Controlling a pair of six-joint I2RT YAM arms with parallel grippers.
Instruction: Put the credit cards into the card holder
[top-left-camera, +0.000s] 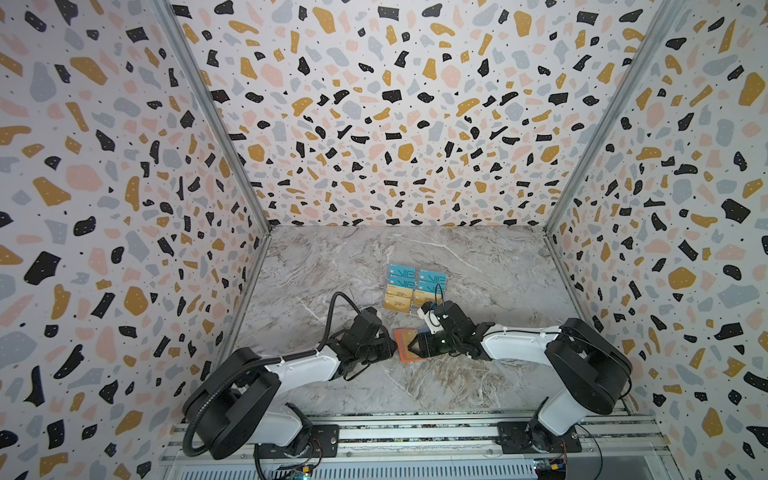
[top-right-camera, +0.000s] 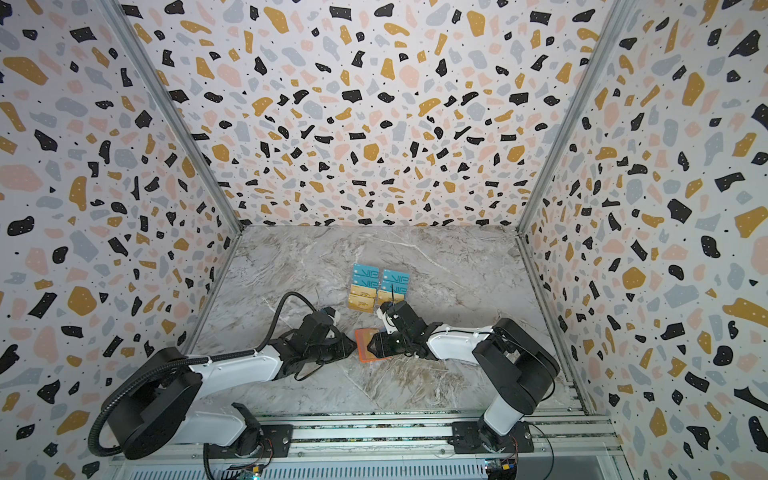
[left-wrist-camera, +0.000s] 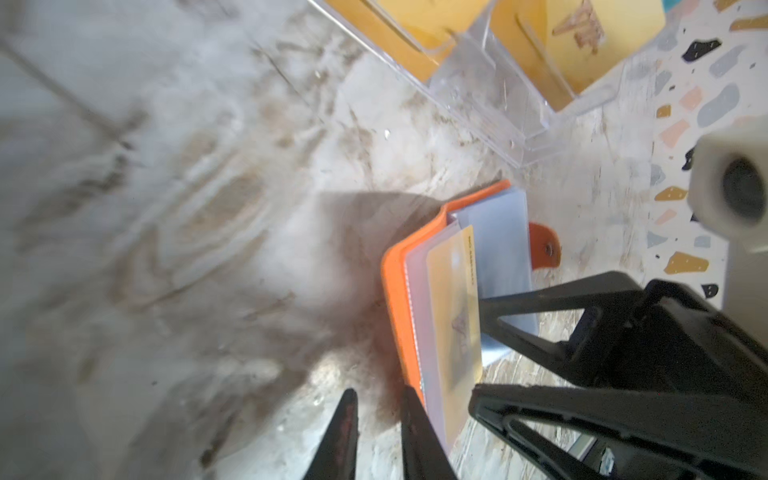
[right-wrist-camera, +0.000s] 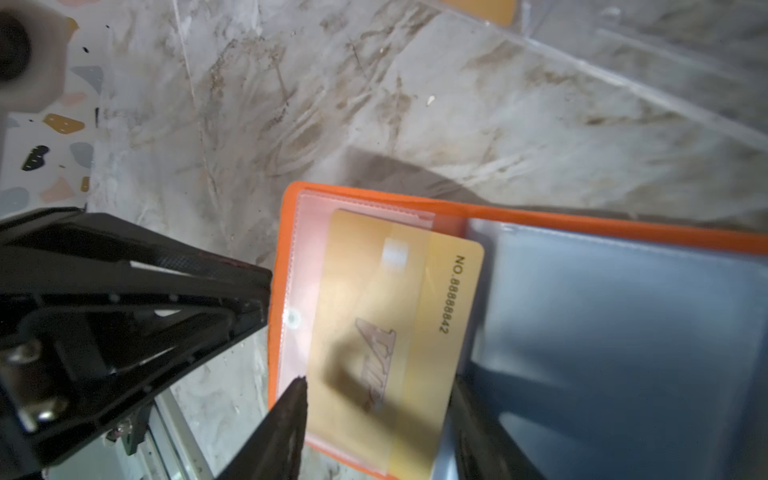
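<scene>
1. Left gripper (left-wrist-camera: 380, 392) fingers, slightly apart and empty, sit beside the orange card holder (left-wrist-camera: 395, 299)
2. Right gripper (right-wrist-camera: 378, 382) fingers straddle a gold card (right-wrist-camera: 374, 291); pinching or not, cannot tell
3. Holder lies open just beside the clear stand (left-wrist-camera: 482, 95), card half inside its see-through pocket (right-wrist-camera: 303, 257)

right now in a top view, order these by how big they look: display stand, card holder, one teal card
1. display stand
2. card holder, partly hidden, so its full size is unsure
3. teal card
</scene>
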